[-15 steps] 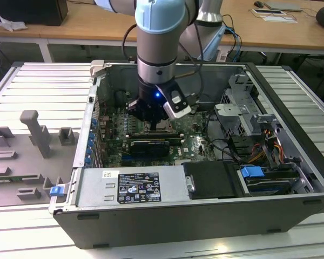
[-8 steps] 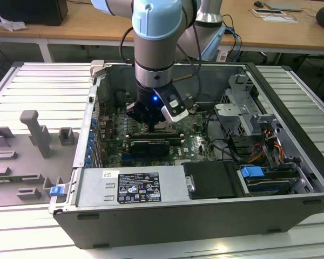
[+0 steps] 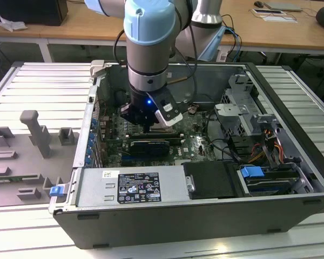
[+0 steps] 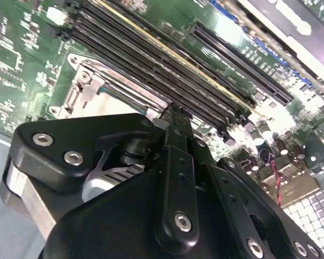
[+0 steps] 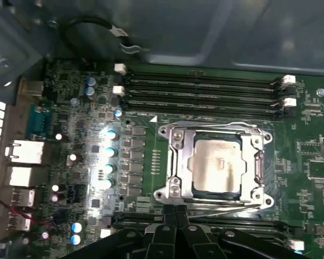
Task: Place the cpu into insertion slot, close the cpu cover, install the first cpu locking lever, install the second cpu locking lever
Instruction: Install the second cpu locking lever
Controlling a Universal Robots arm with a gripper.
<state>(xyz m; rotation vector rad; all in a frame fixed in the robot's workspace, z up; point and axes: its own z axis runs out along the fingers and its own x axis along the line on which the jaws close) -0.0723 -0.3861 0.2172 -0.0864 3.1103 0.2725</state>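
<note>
In the exterior view the arm reaches down into an open computer case lying on a ribbed metal tabletop, and the gripper hangs low over the motherboard near the middle of the case. In the first wrist view the cpu lies flat inside the insertion slot, its pale metal top showing through the square window of the cpu cover, which lies folded down over it. The gripper sits just beside the socket's edge, between the socket and a bank of long black memory slots on the near side. Its jaws are closed, the two fingertips pressed together with nothing between them. In the second wrist view the gripper points at the socket's corner beside the memory slots.
</note>
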